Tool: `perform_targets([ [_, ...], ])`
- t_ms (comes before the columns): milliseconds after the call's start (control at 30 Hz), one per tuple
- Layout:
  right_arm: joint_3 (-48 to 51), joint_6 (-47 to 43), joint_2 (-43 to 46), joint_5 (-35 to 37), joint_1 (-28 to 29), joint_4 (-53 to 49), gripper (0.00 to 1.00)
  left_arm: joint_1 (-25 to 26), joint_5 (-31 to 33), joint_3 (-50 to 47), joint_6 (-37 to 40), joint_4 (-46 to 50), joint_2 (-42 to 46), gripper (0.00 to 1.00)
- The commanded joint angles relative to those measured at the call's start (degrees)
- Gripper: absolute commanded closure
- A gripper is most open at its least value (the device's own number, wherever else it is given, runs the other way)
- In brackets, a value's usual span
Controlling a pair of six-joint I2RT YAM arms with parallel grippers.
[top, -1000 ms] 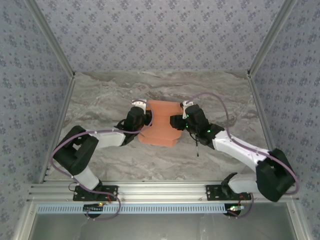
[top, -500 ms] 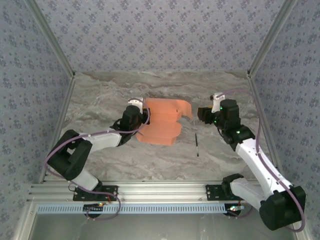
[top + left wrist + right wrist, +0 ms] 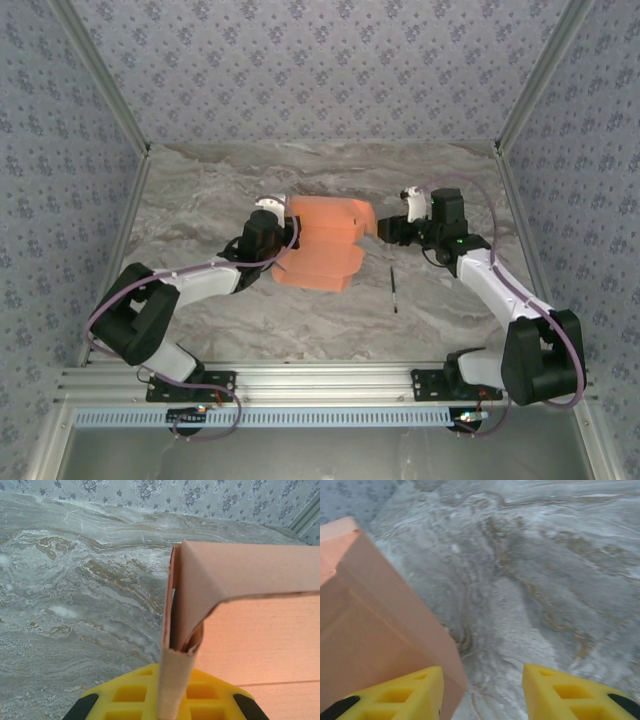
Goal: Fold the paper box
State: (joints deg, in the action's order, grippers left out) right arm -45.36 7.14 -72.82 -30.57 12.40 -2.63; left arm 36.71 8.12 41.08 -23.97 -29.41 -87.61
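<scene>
Holding the salmon-orange thin-card paper box [image 3: 325, 245] steady at centre frame matters most: the left gripper [image 3: 284, 235] is clamped tight on its folded left edge. The right gripper [image 3: 482, 692], jaws half apart and empty, should meet the right flap squarely. In the right wrist view, the card's corner lies just beside, perhaps touching, the yellow finger [image 3: 405, 690] at lower left.

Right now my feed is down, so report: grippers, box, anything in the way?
Left gripper shut on paper box edge. Right gripper open at box's right side. Thin dark stick lies clear of box.
</scene>
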Motion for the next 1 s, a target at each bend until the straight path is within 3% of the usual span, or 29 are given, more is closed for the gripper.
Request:
perform_targets([
  [0,-2.13,-2.88,-1.04,-5.29,1.84,2.46,0.53,-0.2,-1.52,0.57,-0.99,-0.21,1.06,0.97],
  [967,-7.59,-10.37,-4.38,-4.2,9.88,-1.63,0.49,-0.18,-2.71,0.56,-1.0,0.11,1.17,0.97],
])
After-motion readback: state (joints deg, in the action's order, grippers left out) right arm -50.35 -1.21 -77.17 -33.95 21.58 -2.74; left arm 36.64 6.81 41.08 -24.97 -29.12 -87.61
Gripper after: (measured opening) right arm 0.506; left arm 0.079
